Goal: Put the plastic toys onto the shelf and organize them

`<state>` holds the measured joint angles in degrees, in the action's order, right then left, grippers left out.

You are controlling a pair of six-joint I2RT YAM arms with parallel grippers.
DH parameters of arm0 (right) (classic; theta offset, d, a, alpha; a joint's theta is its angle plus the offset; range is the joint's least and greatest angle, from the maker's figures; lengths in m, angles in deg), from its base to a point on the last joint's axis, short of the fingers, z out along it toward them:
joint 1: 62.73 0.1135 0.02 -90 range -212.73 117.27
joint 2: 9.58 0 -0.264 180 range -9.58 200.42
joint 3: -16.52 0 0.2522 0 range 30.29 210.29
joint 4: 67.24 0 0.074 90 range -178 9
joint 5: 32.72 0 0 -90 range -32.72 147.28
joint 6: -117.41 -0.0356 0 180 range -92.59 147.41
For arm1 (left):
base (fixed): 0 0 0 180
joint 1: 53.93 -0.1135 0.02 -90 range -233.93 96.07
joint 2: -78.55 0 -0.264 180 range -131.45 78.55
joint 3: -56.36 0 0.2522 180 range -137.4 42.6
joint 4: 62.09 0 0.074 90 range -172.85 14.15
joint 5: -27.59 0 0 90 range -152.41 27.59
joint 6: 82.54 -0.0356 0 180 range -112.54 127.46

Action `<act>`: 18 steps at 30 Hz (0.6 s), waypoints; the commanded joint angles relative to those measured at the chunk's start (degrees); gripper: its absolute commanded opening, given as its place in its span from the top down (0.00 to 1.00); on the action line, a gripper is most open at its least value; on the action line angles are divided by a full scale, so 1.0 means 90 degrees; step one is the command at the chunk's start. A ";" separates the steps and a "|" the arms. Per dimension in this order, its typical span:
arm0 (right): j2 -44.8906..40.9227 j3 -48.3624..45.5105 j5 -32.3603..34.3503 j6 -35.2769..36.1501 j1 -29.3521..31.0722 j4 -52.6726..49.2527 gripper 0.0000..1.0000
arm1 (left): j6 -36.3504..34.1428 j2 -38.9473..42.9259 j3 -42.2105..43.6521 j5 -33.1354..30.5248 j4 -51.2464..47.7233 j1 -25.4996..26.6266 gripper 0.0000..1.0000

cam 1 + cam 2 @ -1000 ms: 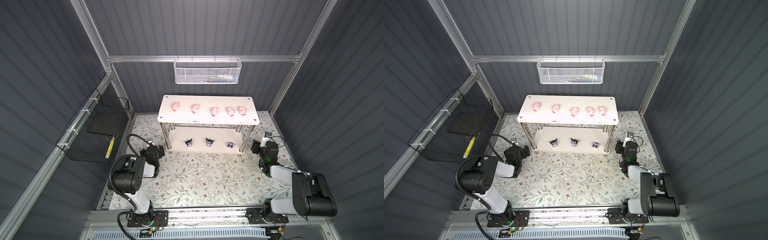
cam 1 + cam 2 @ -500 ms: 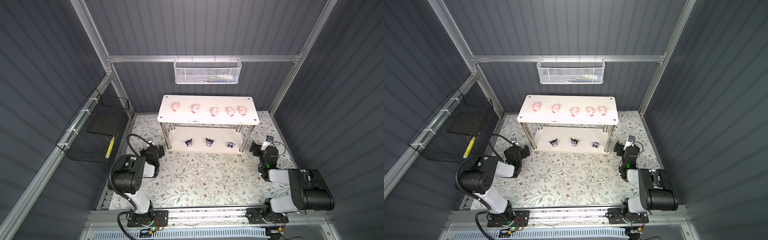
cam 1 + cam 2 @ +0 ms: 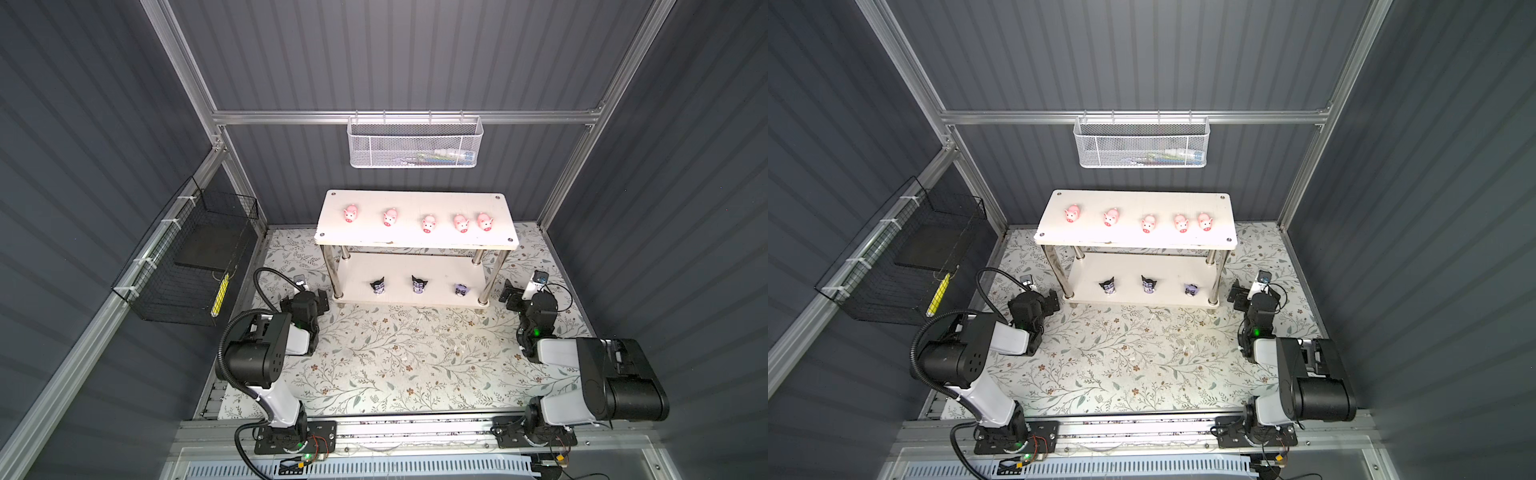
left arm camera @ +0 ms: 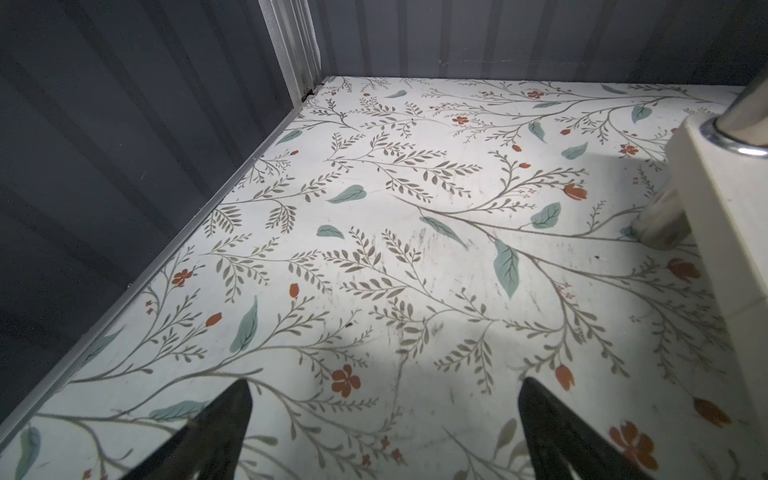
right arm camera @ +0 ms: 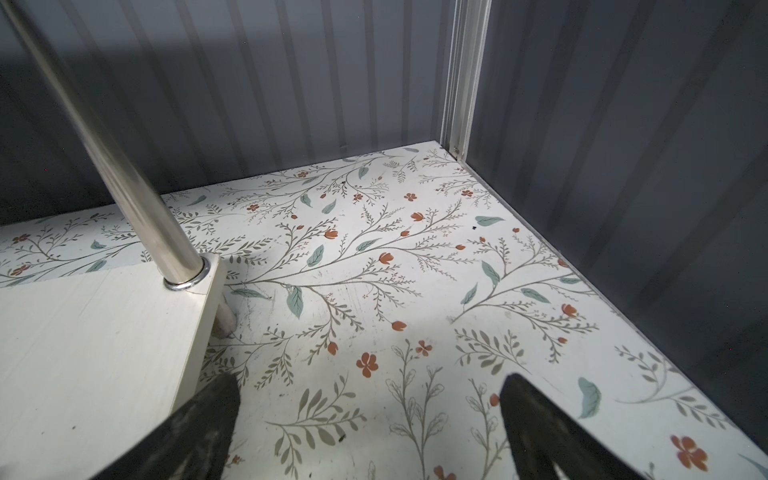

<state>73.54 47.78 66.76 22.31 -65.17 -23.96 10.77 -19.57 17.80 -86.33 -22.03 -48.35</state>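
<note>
On the left, the black left gripper hangs over the flowery white surface, spread wide and empty, beside the white two-board shelf with shiny metal legs. Five little pink plastic pigs stand in a row on its top board; two dark purple toys with pointy ears and a lower purple one are on the bottom board. By the shelf's right end, the black right gripper is spread wide and empty too.
</note>
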 commanded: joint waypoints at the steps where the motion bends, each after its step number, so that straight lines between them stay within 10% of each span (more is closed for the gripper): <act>1: 0.0050 -0.0020 0.0098 -0.0019 0.0002 0.0147 0.01 | -0.0114 -0.0010 -0.0087 -0.0010 0.0106 0.0014 0.00; 18: 0.0058 -0.0020 0.0092 -0.0014 0.0007 0.0147 0.01 | -0.0115 -0.0015 -0.0088 0.0011 0.0099 0.0014 0.00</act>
<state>73.54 47.78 66.78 22.31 -65.15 -23.96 10.62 -19.57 17.78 -86.33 -22.05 -48.35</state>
